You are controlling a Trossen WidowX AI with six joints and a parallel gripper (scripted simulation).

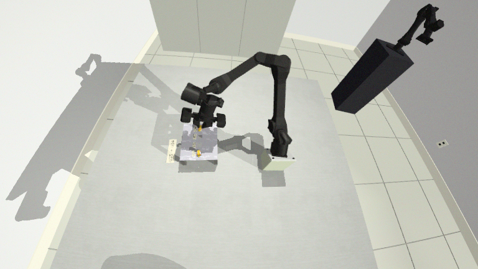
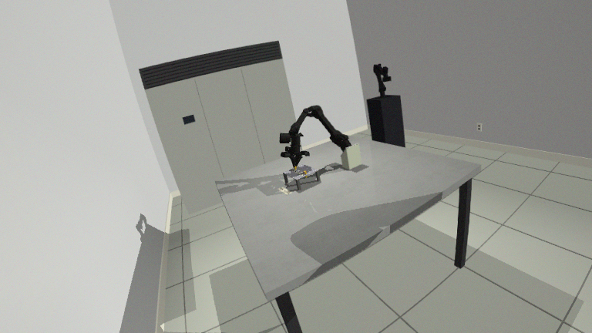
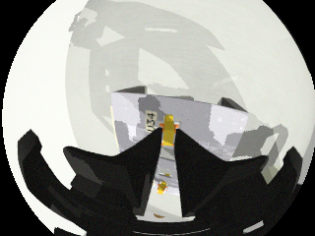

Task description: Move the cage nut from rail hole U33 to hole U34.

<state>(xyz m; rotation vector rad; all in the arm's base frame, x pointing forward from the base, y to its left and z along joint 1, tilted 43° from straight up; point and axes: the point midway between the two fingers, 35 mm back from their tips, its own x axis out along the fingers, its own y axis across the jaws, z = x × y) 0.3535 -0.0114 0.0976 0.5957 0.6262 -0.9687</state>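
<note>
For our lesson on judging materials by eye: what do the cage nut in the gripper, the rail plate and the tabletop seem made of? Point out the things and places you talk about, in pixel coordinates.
Cage nut (image 3: 168, 129): probably metal, given its smooth yellow-gold colour; painted plastic is possible.
Rail plate (image 1: 208, 146) (image 3: 197, 115): likely sheet metal, thin, with bright patches like a sheen.
Tabletop (image 1: 225, 217) (image 2: 392, 172): matte grey, faintly streaked; laminate, stone or brushed metal, unclear.

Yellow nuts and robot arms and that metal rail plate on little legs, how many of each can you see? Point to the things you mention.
Yellow cage nuts (image 1: 198, 153) (image 2: 305, 173) (image 3: 161, 187): 2, one of them in the gripper (image 1: 200, 127) (image 2: 295, 166) (image 3: 168, 133)
Robot arms (image 1: 280, 93) (image 2: 329, 126): 2, one on a dark pedestal (image 1: 366, 75) (image 2: 386, 119)
Rail plate (image 1: 209, 146) (image 2: 290, 176) (image 3: 197, 115): 1
Total: 5
</note>
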